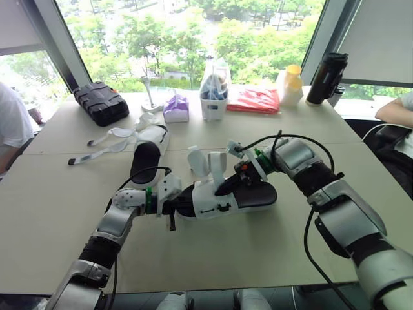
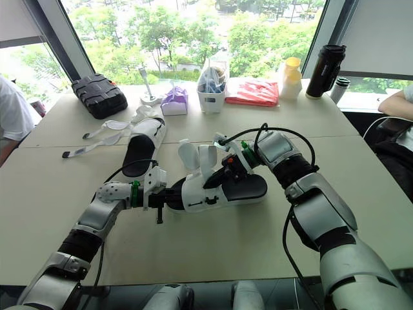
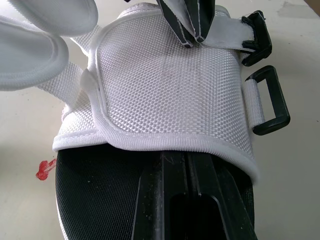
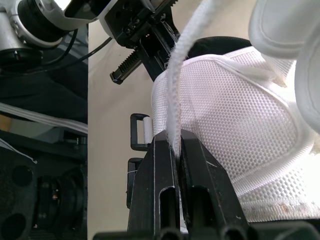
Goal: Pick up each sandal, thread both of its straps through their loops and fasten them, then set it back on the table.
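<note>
A white mesh sandal with a black sole (image 1: 248, 197) lies at the middle of the table. My left gripper (image 1: 175, 208) is shut on nothing, its fingers on top of the sole, under the mesh upper (image 3: 165, 85). My right gripper (image 1: 226, 187) is shut on a white strap (image 4: 187, 45) and pinches it just above the upper. Two black loops (image 3: 270, 100) hang at the sandal's side, one with the strap through it, the other empty. Two padded flaps (image 1: 208, 161) stand up from the sandal. The second sandal (image 1: 148, 152) lies at the back left with its long straps (image 1: 103, 145) spread loose on the table.
Along the far edge stand a black case (image 1: 100, 102), a purple pouch (image 1: 175, 108), a white container (image 1: 214, 97), a red bag (image 1: 255, 100), a yellow bottle (image 1: 292, 84) and a black flask (image 1: 326, 77). People sit at the left (image 1: 13, 123) and right (image 1: 397, 106) edges.
</note>
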Controlling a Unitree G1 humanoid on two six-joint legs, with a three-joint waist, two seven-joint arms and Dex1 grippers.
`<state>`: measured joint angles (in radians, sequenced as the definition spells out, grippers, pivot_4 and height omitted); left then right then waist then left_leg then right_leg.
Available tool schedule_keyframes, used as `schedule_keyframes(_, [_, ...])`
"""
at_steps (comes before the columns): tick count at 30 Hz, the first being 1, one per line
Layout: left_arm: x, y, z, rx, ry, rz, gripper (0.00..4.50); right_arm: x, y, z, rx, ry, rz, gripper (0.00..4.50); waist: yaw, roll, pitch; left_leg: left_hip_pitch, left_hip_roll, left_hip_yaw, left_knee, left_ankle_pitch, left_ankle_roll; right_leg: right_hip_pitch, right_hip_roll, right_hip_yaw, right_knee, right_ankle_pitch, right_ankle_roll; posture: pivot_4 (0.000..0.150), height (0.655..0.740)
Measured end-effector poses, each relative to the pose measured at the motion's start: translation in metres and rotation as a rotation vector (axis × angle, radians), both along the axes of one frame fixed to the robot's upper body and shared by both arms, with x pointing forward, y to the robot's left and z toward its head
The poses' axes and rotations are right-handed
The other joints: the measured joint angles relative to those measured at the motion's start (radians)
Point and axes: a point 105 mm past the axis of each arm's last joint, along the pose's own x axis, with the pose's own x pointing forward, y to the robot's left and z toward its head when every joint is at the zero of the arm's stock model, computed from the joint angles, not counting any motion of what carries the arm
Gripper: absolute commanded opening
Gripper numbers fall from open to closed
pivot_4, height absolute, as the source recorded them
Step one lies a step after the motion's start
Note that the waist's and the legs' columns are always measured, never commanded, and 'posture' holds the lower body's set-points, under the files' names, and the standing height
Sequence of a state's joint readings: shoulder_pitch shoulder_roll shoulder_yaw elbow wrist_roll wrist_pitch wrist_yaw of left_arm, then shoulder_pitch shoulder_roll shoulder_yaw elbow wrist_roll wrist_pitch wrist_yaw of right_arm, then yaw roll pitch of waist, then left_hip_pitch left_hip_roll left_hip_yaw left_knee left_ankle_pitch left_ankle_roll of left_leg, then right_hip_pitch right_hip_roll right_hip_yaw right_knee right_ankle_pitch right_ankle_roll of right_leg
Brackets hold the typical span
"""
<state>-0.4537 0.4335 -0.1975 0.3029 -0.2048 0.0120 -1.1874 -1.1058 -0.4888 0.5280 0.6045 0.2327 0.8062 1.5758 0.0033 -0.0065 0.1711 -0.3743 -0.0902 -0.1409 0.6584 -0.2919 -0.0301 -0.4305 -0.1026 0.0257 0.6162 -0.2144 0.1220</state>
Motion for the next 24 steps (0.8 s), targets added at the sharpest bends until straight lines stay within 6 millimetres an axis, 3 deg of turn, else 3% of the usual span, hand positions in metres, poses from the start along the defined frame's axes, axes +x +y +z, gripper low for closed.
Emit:
schedule_keyframes(10, [0.0,-0.003,0.002,-0.004,-0.011,-0.003,0.0,-0.017,-0.003,0.003,-0.016,-0.092,0.099,0.07,0.0,0.0,0.0,0.0,0.0,0.0,0.0,0.0,0.0,0.0,0.0,0.0,-0.001,0.0,0.0,0.15,0.74])
schedule_keyframes(24, [-0.001,-0.005,0.0,-0.007,-0.003,-0.007,0.0,-0.04,-0.002,-0.004,-0.015,-0.073,0.129,0.07,0.003,0.0,0.0,0.0,0.0,0.0,0.0,-0.001,0.0,0.0,0.0,0.0,-0.002,0.0,0.0,0.15,0.74])
